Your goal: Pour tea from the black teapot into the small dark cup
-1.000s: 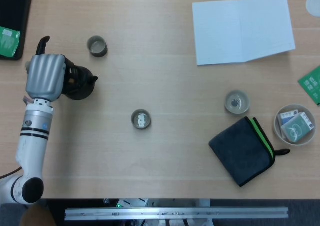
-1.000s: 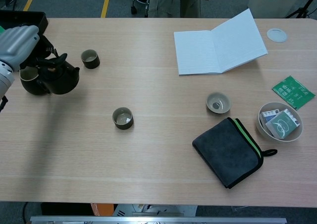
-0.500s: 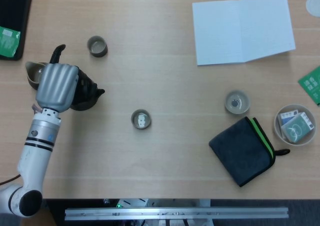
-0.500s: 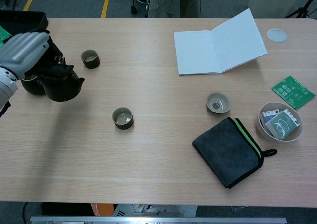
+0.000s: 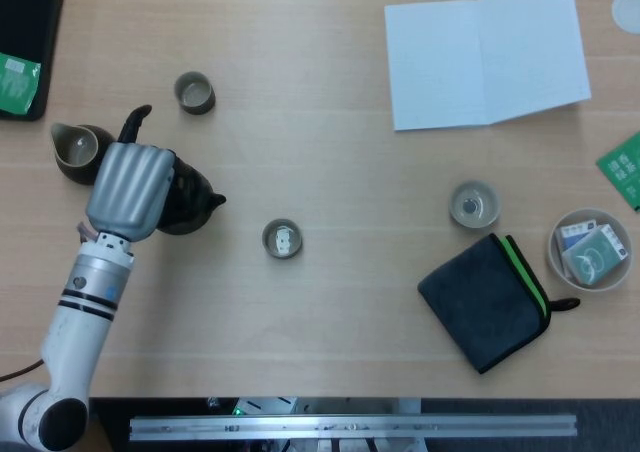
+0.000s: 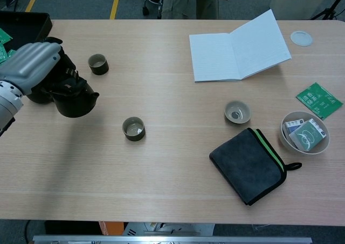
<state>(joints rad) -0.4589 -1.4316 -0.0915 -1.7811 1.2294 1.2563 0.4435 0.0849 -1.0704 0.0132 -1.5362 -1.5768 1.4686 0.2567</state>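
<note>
My left hand grips the black teapot by its handle and holds it above the table at the left. The spout points right, toward a small dark cup that stands a short way off and shows something pale inside. A second small dark cup stands farther back, beyond the teapot. My right hand appears in neither view.
A dark pitcher sits just left of my hand. An open notebook lies at the back right. A light cup, a dark folded cloth and a bowl of packets occupy the right side. A black tray is at the far left.
My left hand has carried the teapot to the right and nearer the front edge, closer to the middle cup. The dark pitcher behind it has come into view.
</note>
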